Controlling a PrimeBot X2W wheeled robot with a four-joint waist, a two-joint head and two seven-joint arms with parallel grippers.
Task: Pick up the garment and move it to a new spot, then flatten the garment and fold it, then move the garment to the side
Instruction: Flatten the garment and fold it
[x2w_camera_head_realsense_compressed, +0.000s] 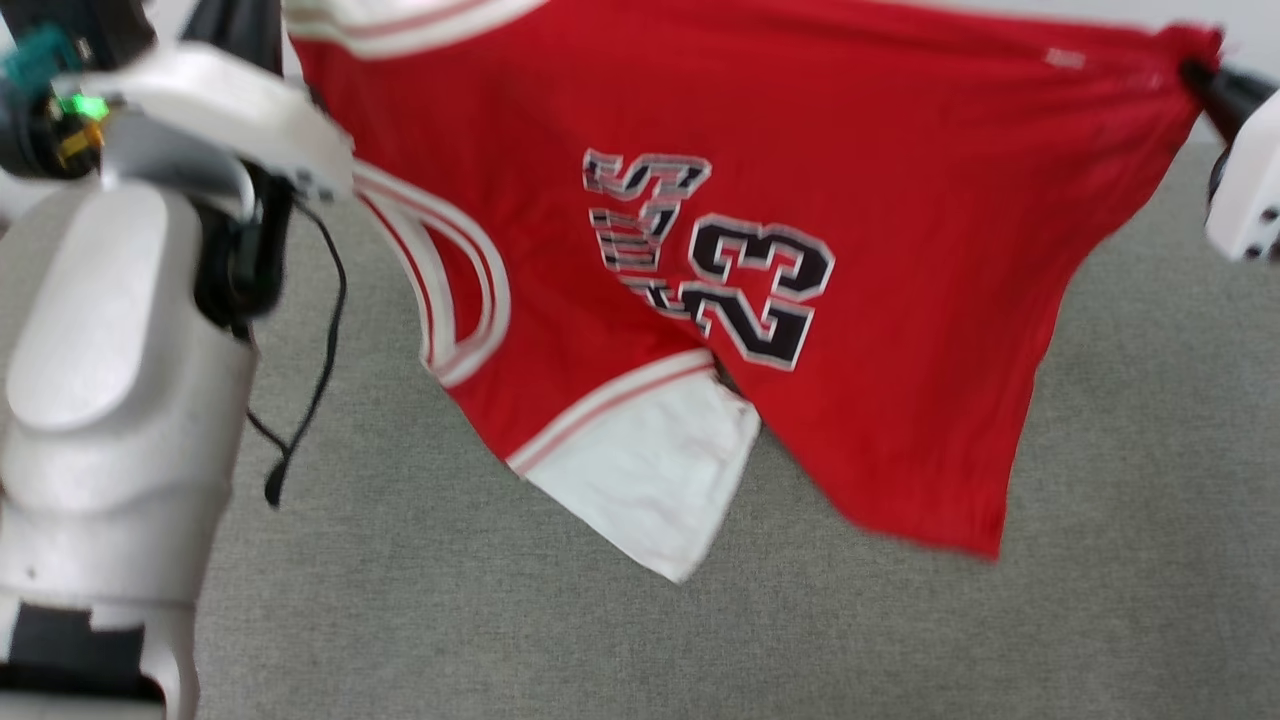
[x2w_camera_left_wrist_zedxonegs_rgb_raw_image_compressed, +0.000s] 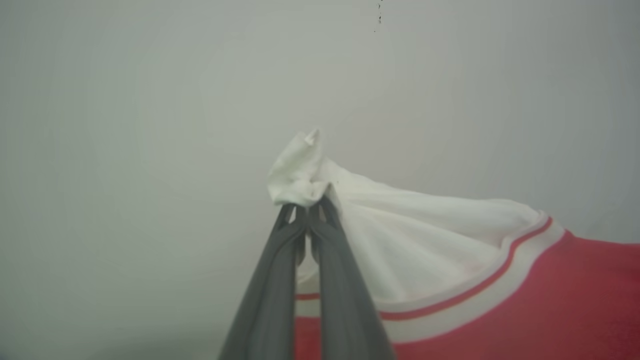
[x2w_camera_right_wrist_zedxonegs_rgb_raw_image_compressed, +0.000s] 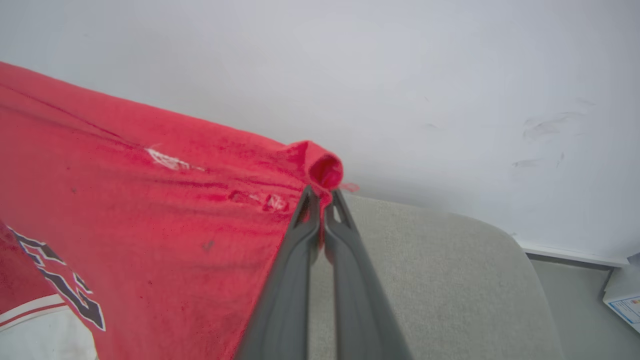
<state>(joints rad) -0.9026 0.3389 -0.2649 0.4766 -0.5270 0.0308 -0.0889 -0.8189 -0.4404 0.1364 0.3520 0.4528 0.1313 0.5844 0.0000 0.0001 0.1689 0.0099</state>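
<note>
The red garment (x2w_camera_head_realsense_compressed: 900, 250) hangs stretched in the air between my two arms, above the grey surface, its black block lettering facing the head view. One white sleeve (x2w_camera_head_realsense_compressed: 655, 480) dangles at its lower middle. In the left wrist view my left gripper (x2w_camera_left_wrist_zedxonegs_rgb_raw_image_compressed: 306, 207) is shut on a bunched white sleeve tip (x2w_camera_left_wrist_zedxonegs_rgb_raw_image_compressed: 297, 172), with striped trim and red cloth trailing to the right. My right gripper (x2w_camera_right_wrist_zedxonegs_rgb_raw_image_compressed: 321, 196) is shut on a rolled red corner (x2w_camera_right_wrist_zedxonegs_rgb_raw_image_compressed: 322, 167) of the garment; the same gripper (x2w_camera_head_realsense_compressed: 1195, 75) sits at the head view's top right.
A grey fabric-covered surface (x2w_camera_head_realsense_compressed: 600, 640) lies below the hanging garment; its rounded end (x2w_camera_right_wrist_zedxonegs_rgb_raw_image_compressed: 475, 260) shows in the right wrist view. Behind it stands a pale wall (x2w_camera_right_wrist_zedxonegs_rgb_raw_image_compressed: 400, 75). My left arm's white body (x2w_camera_head_realsense_compressed: 110, 400) with a dangling black cable (x2w_camera_head_realsense_compressed: 320, 350) takes up the head view's left side.
</note>
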